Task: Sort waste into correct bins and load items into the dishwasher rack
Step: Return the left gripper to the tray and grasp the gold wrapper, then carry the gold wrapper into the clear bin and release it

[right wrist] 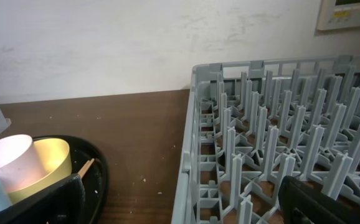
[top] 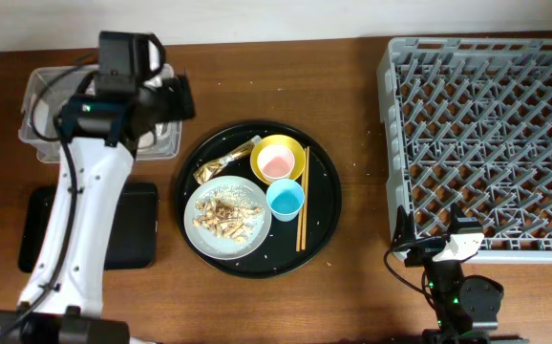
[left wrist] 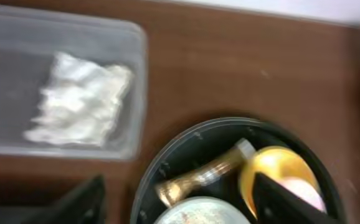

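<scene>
Two claws, both released. The left gripper (left wrist: 179, 182) has its fingers spread wide, and you can see it hanging by the right edge of the tub (top: 37, 91) in the overhead view. The right gripper (right wrist: 180, 202) also has its fingers apart. It sits low at the near-left corner of the rack (top: 486, 134), facing its pegs.

Where your items are:
- The napkin (left wrist: 80, 99) is crumpled and lies inside the tub.
- The black tray (top: 138, 229) is on the table in front of the tub, partly under the left arm.
- The round tray (top: 329, 182) sits between the tub and the rack, and everything else is on it.
- The plate (top: 257, 234) is at front-left, with the tan scraps (top: 223, 212) piled on it.
- The bowl (top: 295, 153) is behind the plate, with the pink cup (top: 276, 165) sitting inside it.
- The blue cup (top: 286, 199) is upright, just beside the plate and bowl.
- The chopsticks (top: 303, 210) lie side by side, right of the blue cup.
- A gold wrapper (top: 226, 161) is left of the bowl, touching the plate's rim.
- White grains are scattered over the tray floor, too small to count.
</scene>
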You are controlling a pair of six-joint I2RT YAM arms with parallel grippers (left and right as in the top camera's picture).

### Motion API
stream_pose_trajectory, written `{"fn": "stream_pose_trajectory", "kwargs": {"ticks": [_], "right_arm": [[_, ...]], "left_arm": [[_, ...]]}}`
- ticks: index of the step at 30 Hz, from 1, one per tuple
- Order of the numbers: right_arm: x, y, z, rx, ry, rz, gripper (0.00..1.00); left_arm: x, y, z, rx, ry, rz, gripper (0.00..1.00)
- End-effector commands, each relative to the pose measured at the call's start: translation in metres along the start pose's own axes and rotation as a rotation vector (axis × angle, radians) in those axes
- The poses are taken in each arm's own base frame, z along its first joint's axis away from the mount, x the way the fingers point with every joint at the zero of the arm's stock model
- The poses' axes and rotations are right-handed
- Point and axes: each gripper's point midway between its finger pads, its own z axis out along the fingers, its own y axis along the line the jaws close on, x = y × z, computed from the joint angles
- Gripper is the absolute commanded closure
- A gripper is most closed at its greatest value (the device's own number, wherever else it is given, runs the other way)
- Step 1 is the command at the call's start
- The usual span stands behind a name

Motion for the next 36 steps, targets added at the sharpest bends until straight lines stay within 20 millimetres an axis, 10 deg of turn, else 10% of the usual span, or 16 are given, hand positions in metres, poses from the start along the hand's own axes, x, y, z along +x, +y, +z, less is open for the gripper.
{"fn": "stream_pose_trajectory", "kwargs": {"ticks": [1,3,4,9,19,29,36], "right_arm": [[0.002,-0.002,0.000,0.008,0.003,0.004,0.02],[0.002,-0.002,0.000,0.008,0.003,0.004,0.01],[0.002,-0.002,0.000,0.008,0.002,0.004,0.02],[0.002,-0.002,0.000,0.008,0.003,0.004,0.02],[0.002,-0.002,0.000,0.008,0.003,0.004,0.02],[0.002,-0.002,0.000,0.008,0.003,0.004,0.02],[0.002,-0.002,0.000,0.008,0.002,0.004,0.02]], "left_arm": [[0.065,-0.038,0.024,0.095,0.235,-0.031,0.34],[0.092,-0.028,0.041,-0.007,0.306,-0.324,0.26],[0.102,-0.026,0.047,-0.037,0.324,-0.461,0.01],[0.128,-0.033,0.087,-0.051,0.348,-0.852,0.01],[0.151,-0.076,0.167,-0.021,0.380,-0.993,0.24],[0.172,-0.048,0.193,-0.186,0.320,-0.962,0.41],[0.159,-0.051,0.183,-0.152,0.299,-0.899,0.91]]}}
